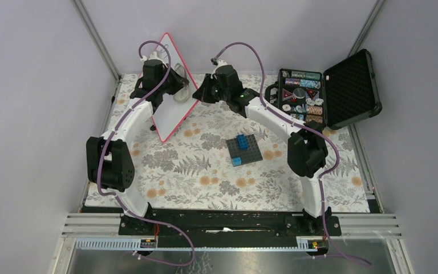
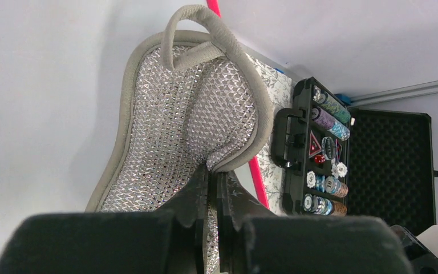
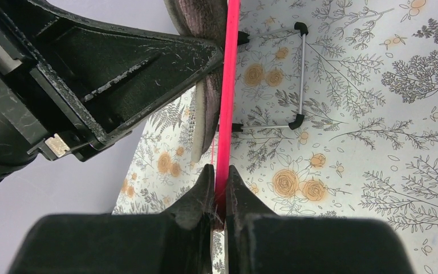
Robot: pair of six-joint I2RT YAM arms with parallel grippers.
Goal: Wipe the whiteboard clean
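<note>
Currently the whiteboard (image 1: 172,117) stands tilted on edge at the back left of the bench (image 1: 205,177). The right hand (image 3: 219,171) is pinched tight on its red frame. The left hand (image 2: 212,171) is clamped on a silver mesh pad (image 2: 182,114), seemingly laid against the board face. A clean wipe likely needs a flat pad, light even pressure, overlapping strokes and the frame braced firmly.

Top view: high, behind, facing down over whole worktop (image 1: 194,171). Wrist views: close-up; all three share whiteboard (image 1: 174,114).
</note>
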